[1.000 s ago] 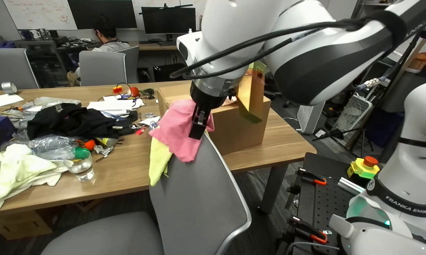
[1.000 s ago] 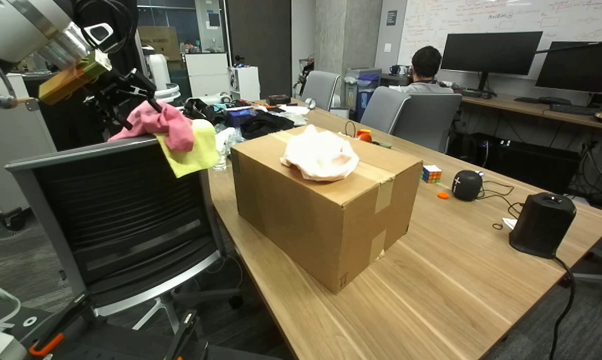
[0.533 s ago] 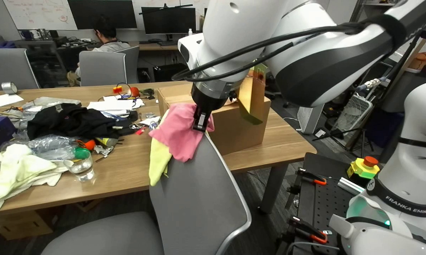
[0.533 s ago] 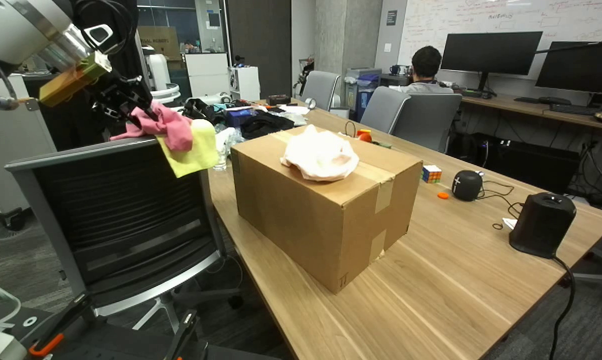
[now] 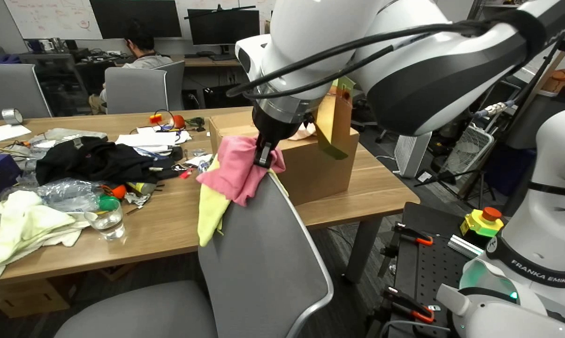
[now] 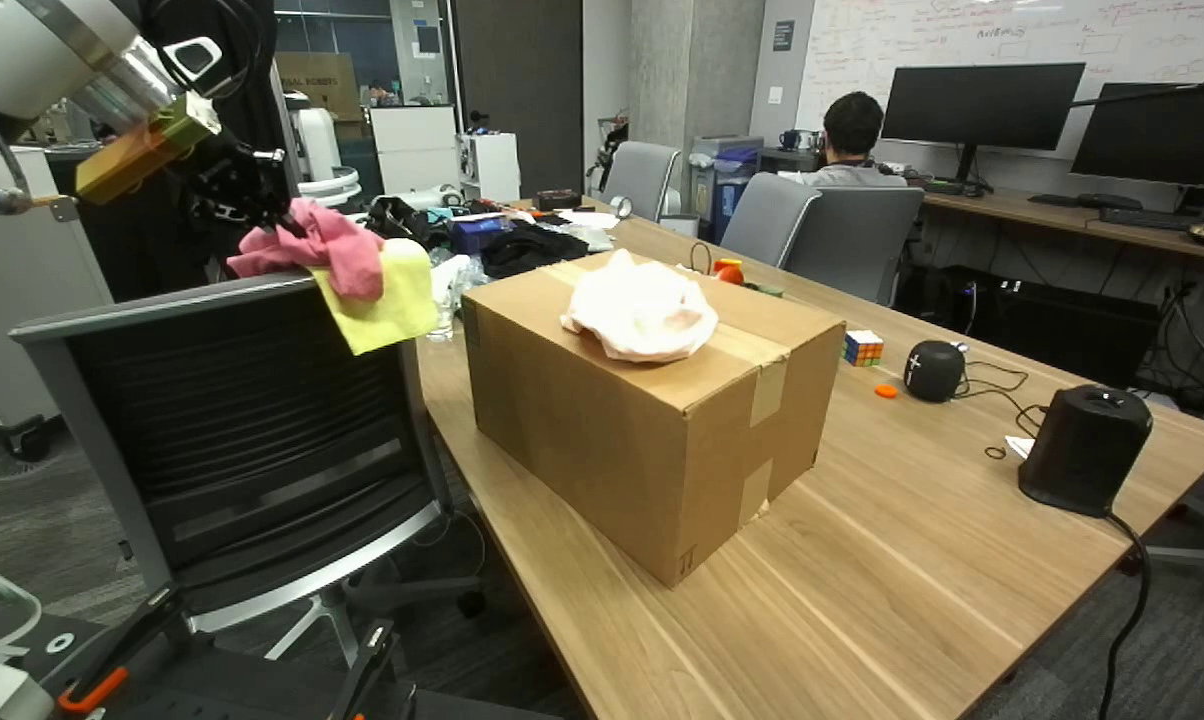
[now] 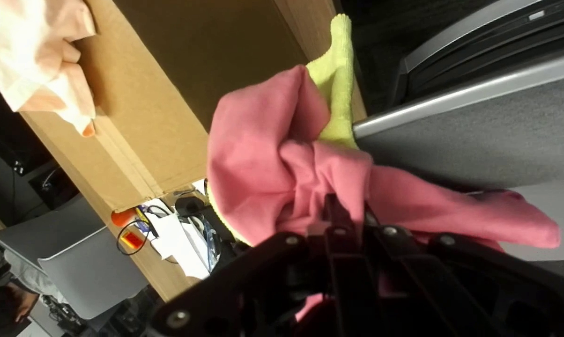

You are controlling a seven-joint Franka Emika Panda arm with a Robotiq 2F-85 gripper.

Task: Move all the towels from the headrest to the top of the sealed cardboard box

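Pink towel (image 7: 329, 173), pinched by the gripper (image 7: 350, 213), drapes over the yellow towel (image 6: 387, 310) atop the chair back (image 5: 273, 253), just beside the cardboard box (image 6: 582, 450).

The bunched pink cloth towel (image 7: 258, 150) is plain, deepening to rose in its folds. The draped lemon-yellow cloth towel (image 6: 394, 300) is unpatterned too. The crumpled whitish cloth towel (image 6: 642, 310) shades into peach along its folds in the wrist view; glare makes its true tint hard to judge. The brown rectangular cardboard box (image 6: 582, 440) bears paler tan tape (image 6: 770, 390). The grey fabric chair back (image 5: 268, 253) has a silver rim (image 7: 469, 99) and, on its rear, black mesh (image 6: 242, 430) ribbed in horizontal lines. The jointed hand (image 5: 263, 159) is black, the rounded arm (image 5: 404, 101) white with dark grey panels. The long wood-grain bench (image 6: 902, 560) is light brown, streaked with paler lines.
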